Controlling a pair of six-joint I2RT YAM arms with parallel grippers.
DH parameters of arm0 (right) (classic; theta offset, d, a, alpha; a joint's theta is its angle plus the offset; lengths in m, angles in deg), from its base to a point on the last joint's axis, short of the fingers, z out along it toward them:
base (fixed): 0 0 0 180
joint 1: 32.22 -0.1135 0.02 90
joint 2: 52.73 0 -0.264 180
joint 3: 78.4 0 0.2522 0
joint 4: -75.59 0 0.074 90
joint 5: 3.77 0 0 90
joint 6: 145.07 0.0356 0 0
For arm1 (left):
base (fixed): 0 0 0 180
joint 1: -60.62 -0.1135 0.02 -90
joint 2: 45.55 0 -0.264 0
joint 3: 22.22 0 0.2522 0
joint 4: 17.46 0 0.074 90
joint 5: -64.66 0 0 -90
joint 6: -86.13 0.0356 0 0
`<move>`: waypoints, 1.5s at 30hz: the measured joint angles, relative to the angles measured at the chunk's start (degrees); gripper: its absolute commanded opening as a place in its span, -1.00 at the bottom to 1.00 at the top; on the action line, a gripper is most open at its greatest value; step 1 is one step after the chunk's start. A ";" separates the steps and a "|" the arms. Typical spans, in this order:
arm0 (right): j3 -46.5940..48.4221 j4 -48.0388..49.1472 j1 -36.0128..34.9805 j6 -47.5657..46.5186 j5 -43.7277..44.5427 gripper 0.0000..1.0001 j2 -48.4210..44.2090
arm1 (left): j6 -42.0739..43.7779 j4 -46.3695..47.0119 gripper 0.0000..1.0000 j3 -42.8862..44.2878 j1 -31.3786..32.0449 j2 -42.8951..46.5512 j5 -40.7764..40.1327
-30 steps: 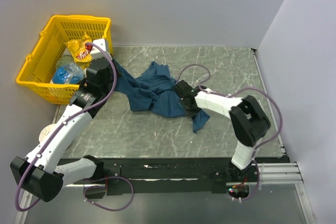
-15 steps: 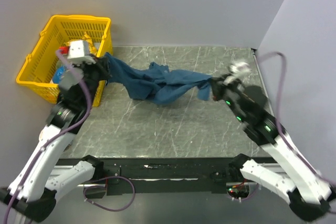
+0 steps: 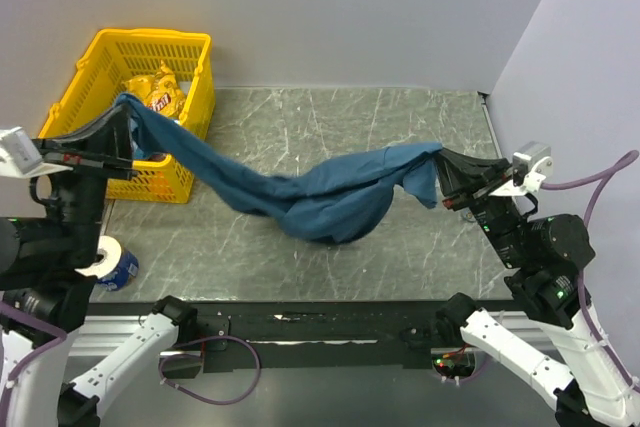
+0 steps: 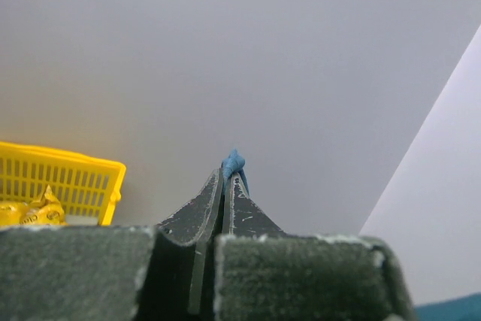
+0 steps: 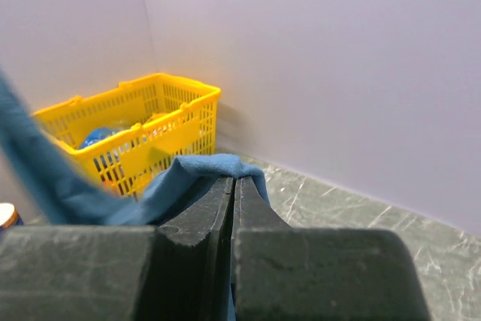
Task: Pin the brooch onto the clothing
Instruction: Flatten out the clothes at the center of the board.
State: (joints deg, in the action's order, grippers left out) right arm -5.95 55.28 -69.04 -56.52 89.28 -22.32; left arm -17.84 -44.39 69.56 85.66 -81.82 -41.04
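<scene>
The clothing (image 3: 330, 202), a dark teal-blue T-shirt, hangs above the table, stretched between both grippers and sagging in the middle. My left gripper (image 3: 126, 110) is raised in front of the basket and is shut on one end of the shirt. In the left wrist view a tuft of the blue fabric (image 4: 234, 162) pokes out at the tips of the shut left gripper (image 4: 228, 175). My right gripper (image 3: 442, 159) holds the other end at the right. In its own view the right gripper (image 5: 234, 180) is shut with the fabric (image 5: 203, 167) folded over its tips. The brooch is out of view.
A yellow basket (image 3: 75, 117) stands at the back left holding a yellow snack bag (image 3: 157, 94); the basket (image 5: 150, 129) also shows in the right wrist view. A white-topped blue round container (image 3: 110, 262) sits by the left arm. Walls close off the back and right.
Both arms rose and drew apart, left arm leftward and right arm rightward. The shirt went from a heap on the table to a lifted, stretched span between the grippers.
</scene>
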 measured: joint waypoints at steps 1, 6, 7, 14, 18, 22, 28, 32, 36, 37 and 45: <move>0.37 0.07 0.00 -0.07 0.20 -1.00 0.22 | 0.15 -0.07 -0.98 1.07 0.00 -0.35 -0.17; 4.85 1.53 0.11 -0.92 4.83 -1.00 6.71 | 0.13 -0.02 -0.98 5.42 0.00 -6.82 -0.96; 5.79 1.97 0.26 -1.14 5.49 -1.00 8.81 | 0.09 -0.07 -0.98 5.99 0.00 -8.70 -1.11; 16.11 -0.35 9.90 1.49 0.13 -1.00 30.73 | -0.26 -1.97 -0.98 11.65 -0.11 -29.09 -1.11; 24.90 -6.19 16.85 3.69 -4.94 -1.00 44.04 | -0.24 -4.31 -0.98 16.55 -2.25 -40.70 0.59; 35.04 -11.69 20.50 3.93 -7.30 -1.00 52.68 | -0.35 -5.88 -0.98 26.08 -6.51 -50.14 4.24; 49.42 -13.09 26.14 4.66 -8.96 -1.00 56.92 | 0.07 -6.23 -0.98 48.94 -10.03 -61.22 8.26; 53.99 -8.35 30.84 7.08 -11.23 -1.00 56.22 | 1.70 -0.66 -0.98 52.81 -10.47 -60.65 9.46; 57.64 -5.55 31.93 7.61 -12.02 -1.00 56.17 | 3.37 3.56 -0.98 52.61 -11.17 -58.31 10.05; 57.99 -4.46 31.93 7.58 -12.55 -1.00 55.98 | 3.85 4.72 -0.98 51.49 -11.37 -57.22 10.10; 35.06 7.21 31.82 9.22 -15.74 -1.00 42.01 | 5.14 14.21 -0.98 24.09 -11.58 -39.43 8.09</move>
State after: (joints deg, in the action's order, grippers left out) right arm 29.11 62.49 -37.22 -47.30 73.54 19.69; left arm -12.71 -30.18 93.65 74.07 -121.25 -32.95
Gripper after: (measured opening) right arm 0.010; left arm 0.024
